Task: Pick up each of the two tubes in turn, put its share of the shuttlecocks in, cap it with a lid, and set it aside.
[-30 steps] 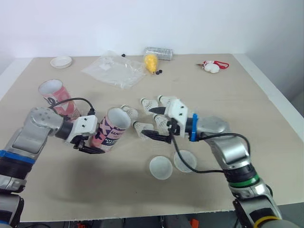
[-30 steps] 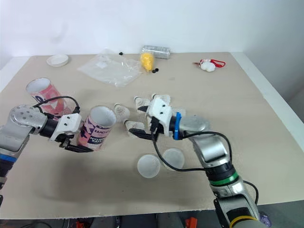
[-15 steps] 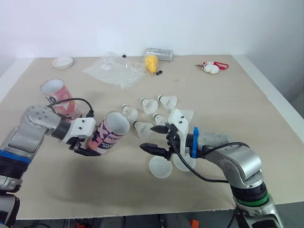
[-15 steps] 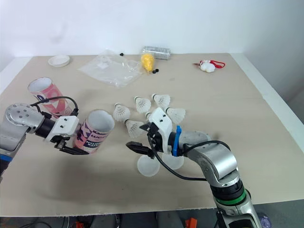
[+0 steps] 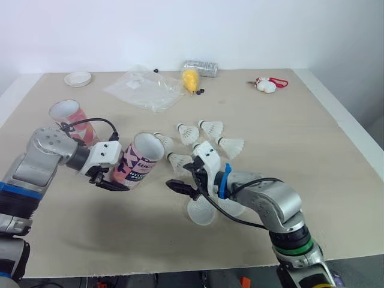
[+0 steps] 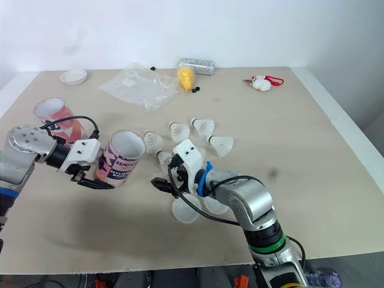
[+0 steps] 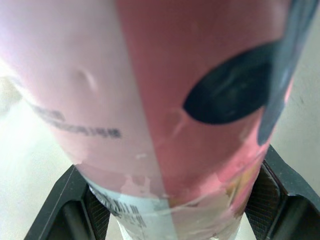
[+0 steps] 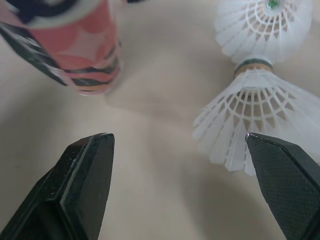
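1. Well, the right gripper (image 5: 182, 175) has dropped lower and come in close to the held tube (image 5: 139, 161). Its fingers are spread wide with nothing between them.
2. That leaves it lined up on the nearest shuttlecock (image 5: 177, 161), which lies just beside the tube's mouth. I'd judge a fresh pick for loading is starting, with capping still some way off.
3. The left gripper (image 5: 117, 174) stays clamped round the tube's lower end, holding it tilted with the mouth up towards the shuttlecocks.
4. The other shuttlecocks (image 5: 211, 127) lie scattered just beyond the tube's mouth. The second tube (image 5: 67, 113) stands behind the held tube, on the side away from them.
5. I can't see down the tube's mouth, so what is inside is unknown. The right gripper's body covers part of the lids and of the cluster, so an exact count of shuttlecocks escapes me.
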